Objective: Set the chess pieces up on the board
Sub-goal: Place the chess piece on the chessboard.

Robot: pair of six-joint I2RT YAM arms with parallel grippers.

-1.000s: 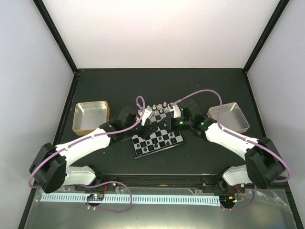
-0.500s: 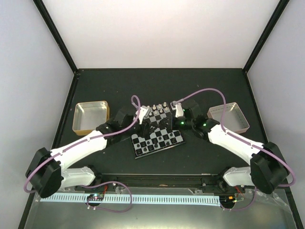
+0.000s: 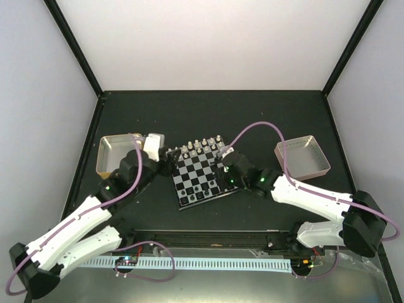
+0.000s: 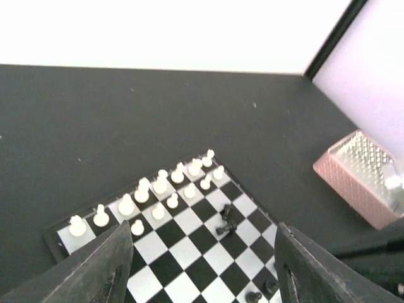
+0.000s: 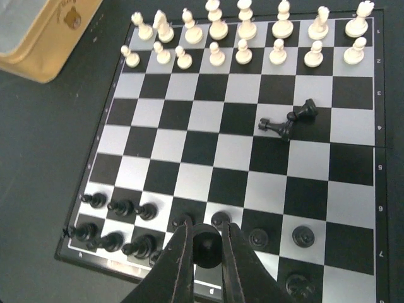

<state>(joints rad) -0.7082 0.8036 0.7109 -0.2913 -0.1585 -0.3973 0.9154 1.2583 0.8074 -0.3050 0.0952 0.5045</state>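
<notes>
Pinching a black piece (image 5: 205, 246), right gripper (image 5: 205, 235) may topple crowded neighbours (image 5: 219, 219) on lowering; left gripper (image 4: 202, 252) wide, empty.

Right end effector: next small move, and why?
Probably lower straight down, seat the black chess piece on the bare near-row square beneath, then open. The right end effector is shut on it over the board, on its black side, where back-row squares are unfilled. The two toppled black pieces mid-board can wait.

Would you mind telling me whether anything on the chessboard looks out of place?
Yes: two black pieces lie toppled together on the middle squares of the board, far from the black rows where they belong.
</notes>
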